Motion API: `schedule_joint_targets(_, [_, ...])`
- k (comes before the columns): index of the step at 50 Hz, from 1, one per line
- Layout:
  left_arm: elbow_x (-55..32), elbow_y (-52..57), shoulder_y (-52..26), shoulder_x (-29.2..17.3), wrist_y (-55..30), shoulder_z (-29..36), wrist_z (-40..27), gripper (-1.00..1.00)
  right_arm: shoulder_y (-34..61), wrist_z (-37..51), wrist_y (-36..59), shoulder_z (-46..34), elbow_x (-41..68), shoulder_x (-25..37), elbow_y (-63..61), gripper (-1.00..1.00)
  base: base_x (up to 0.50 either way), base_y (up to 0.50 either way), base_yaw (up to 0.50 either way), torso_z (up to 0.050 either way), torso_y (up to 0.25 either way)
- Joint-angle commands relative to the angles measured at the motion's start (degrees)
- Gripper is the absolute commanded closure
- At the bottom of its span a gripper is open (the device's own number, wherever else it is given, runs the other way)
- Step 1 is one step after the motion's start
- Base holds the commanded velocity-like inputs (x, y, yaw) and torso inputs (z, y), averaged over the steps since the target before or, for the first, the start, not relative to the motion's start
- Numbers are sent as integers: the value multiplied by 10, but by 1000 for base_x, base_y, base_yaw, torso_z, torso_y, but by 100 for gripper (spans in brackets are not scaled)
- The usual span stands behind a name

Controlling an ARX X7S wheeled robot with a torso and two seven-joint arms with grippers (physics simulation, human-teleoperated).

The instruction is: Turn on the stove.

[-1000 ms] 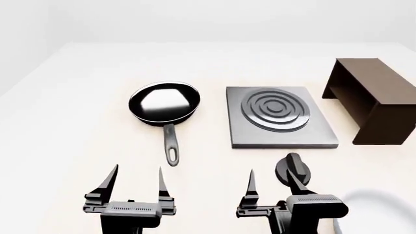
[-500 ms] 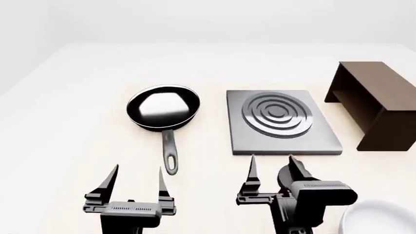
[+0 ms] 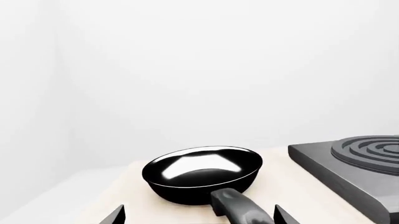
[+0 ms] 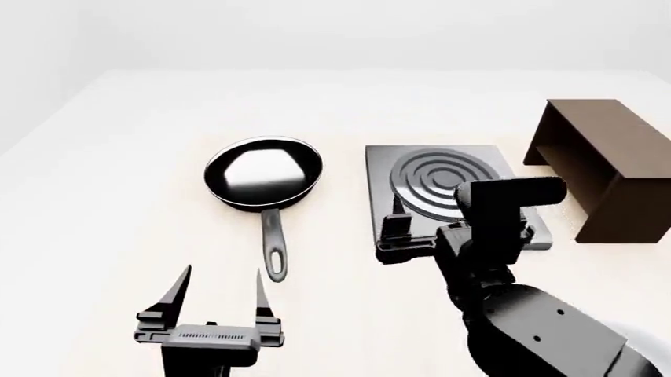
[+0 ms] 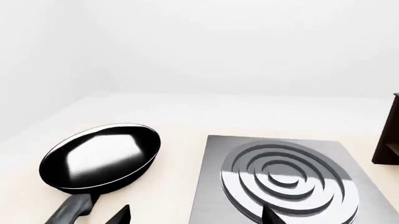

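The stove (image 4: 441, 174) is a flat grey slab with raised concentric rings, right of centre on the table. It also shows in the right wrist view (image 5: 281, 177) and in the left wrist view (image 3: 355, 163). Its black knob is hidden behind my right arm. My right gripper (image 4: 430, 202) is open and empty, raised over the slab's near edge; in its wrist view (image 5: 194, 215) one fingertip is over the table and one over the rings. My left gripper (image 4: 222, 275) is open and empty near the table's front; in its wrist view (image 3: 199, 218) it points at the pan handle.
A black frying pan (image 4: 262, 173) lies left of the stove, handle toward me, and also shows in both wrist views (image 5: 100, 156) (image 3: 203, 170). A brown wooden box (image 4: 608, 157) stands right of the stove, its edge in the right wrist view (image 5: 389, 135).
My right arm has risen and reached forward, from beside the knob to over the stove's near edge, and now covers the knob. The left arm has not moved.
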Motion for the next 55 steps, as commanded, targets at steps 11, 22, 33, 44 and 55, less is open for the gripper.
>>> schedule_joint_targets(11, [-7,1,-1,-3,0,4,-1,-100,204,67,300,43,192,-4,124,-100,0,0,0,0,0])
schedule_joint_targets(22, [-14,1,-1,-4,1,6,0,-100,199,105,359,41,241,-6,165,-100,0,0,0,0,0])
schedule_joint_targets(33, [-18,0,-2,-5,4,8,0,-100,186,152,382,53,303,-11,203,-100,0,0,0,0,0])
schedule_joint_targets(44, [-22,1,-2,-7,1,10,-1,-100,172,114,353,15,292,18,195,-100,0,0,0,0,0])
schedule_joint_targets(55, [-29,4,-2,-8,-3,12,0,-100,147,188,374,37,385,33,205,-100,0,0,0,0,0])
